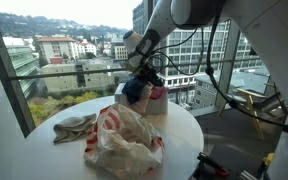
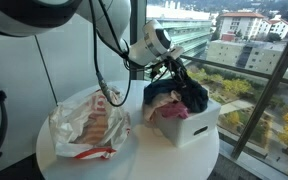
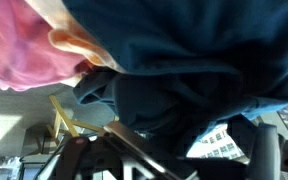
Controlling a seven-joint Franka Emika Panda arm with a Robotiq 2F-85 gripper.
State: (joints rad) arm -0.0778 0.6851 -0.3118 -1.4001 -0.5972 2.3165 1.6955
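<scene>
This looks like an upper-floor office or lab room in a city high-rise. Floor-to-ceiling glass [image 1: 84,30] in dark frames looks down on neighbouring blocks [image 2: 239,25] and treetops [image 2: 274,125]. A plain round white surface [image 2: 144,152] stands by the window, carrying a bin [image 2: 189,128] of clothes [image 2: 184,95] and a crumpled plastic bag [image 1: 124,140], with robot cabling [image 1: 214,60] strung above.

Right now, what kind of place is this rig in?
Probably a high-floor office or lab: tall window over city buildings, small round table holding a bin of clothes.
</scene>
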